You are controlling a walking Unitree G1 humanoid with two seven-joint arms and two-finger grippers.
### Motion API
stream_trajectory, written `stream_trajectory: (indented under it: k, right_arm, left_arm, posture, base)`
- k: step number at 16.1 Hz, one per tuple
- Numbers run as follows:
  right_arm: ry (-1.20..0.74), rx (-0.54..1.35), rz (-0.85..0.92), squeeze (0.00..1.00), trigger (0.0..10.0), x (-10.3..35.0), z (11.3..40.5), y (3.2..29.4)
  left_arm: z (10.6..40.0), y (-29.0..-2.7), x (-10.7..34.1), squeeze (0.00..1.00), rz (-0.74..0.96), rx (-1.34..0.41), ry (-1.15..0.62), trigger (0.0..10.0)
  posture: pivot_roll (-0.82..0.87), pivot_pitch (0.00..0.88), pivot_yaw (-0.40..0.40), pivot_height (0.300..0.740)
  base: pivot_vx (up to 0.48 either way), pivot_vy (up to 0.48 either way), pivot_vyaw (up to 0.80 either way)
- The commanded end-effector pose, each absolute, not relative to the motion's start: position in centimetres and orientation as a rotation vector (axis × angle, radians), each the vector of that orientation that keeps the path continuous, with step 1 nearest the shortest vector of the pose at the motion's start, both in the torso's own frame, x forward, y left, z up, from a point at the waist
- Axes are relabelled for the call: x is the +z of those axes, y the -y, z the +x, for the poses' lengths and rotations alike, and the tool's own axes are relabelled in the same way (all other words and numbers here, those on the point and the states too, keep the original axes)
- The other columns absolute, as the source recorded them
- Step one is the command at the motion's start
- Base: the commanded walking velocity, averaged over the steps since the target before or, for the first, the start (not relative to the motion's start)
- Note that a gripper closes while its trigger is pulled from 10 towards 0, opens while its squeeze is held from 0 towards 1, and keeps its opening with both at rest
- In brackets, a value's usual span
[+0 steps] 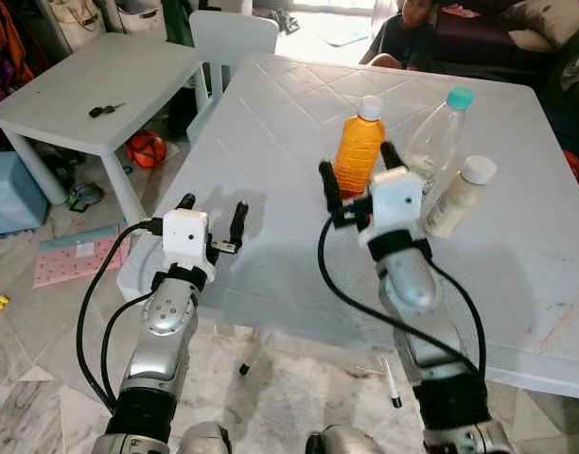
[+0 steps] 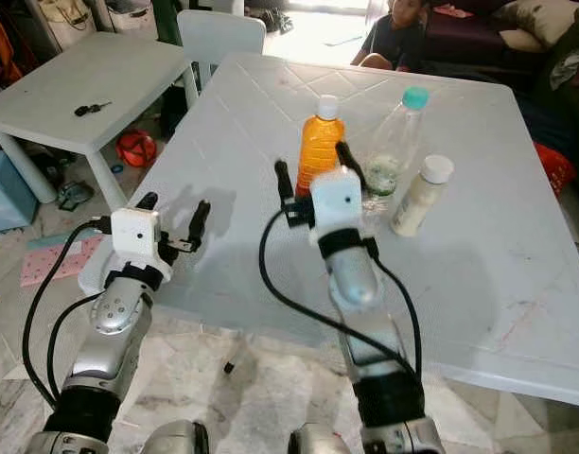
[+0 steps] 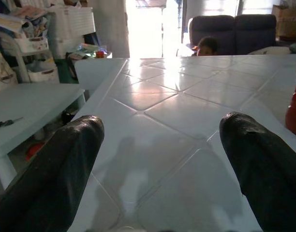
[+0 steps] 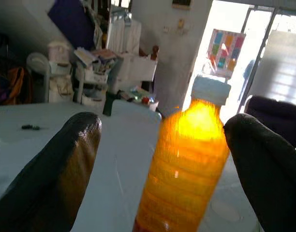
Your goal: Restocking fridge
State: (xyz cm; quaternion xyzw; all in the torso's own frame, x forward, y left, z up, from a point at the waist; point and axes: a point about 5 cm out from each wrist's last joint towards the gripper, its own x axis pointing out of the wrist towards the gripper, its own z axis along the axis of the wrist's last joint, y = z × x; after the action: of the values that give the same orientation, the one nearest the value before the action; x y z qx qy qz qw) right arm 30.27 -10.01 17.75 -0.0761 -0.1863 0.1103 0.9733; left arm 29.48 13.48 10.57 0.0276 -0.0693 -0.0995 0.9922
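Note:
An orange juice bottle (image 1: pixel 358 145) with a white cap stands upright on the white table (image 1: pixel 271 123). My right gripper (image 1: pixel 359 178) is open just in front of it, one finger on each side, not touching; the right wrist view shows the orange juice bottle (image 4: pixel 189 164) between the fingers. Beside it stand a clear bottle (image 1: pixel 436 132) with a teal cap and a cream bottle (image 1: pixel 458 197) with a white cap. My left gripper (image 1: pixel 212 219) is open over the table's near left part, with nothing between its fingers (image 3: pixel 56 169).
A smaller white table (image 1: pixel 100 76) with keys (image 1: pixel 105 110) on it stands to the left, and a white chair (image 1: pixel 233 38) at the big table's far left. A person (image 1: pixel 408 33) sits beyond the far edge. Clutter lies on the floor at left.

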Motion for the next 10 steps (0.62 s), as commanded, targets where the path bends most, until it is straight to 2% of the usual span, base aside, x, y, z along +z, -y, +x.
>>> stream_trajectory:
  k: [1, 5, 10]
  right_arm:
    - [0.398, 0.206, -0.150, 0.00, 10.0, 18.6, 31.0, 10.2]
    - [0.439, 0.178, -0.156, 0.00, 10.0, 20.0, 32.0, 10.0]
    - [0.470, 0.082, -0.159, 0.00, 10.0, 21.2, 32.9, 11.3]
  left_arm:
    - [29.5, -13.1, 11.0, 0.00, 0.058, -0.220, 0.153, 10.0]
    - [29.5, -13.0, 11.0, 0.00, 0.056, -0.230, 0.152, 10.0]
    - [29.3, -13.0, 11.0, 0.00, 0.053, -0.240, 0.148, 10.0]
  posture:
    - [-0.04, 0.074, -0.015, 0.740]
    - [-0.04, 0.070, -0.016, 0.740]
    - [-0.03, 0.080, 0.000, 0.740]
  base:
    - [0.000, 0.000, 0.00]
    - [0.000, 0.000, 0.00]
    - [0.000, 0.000, 0.00]
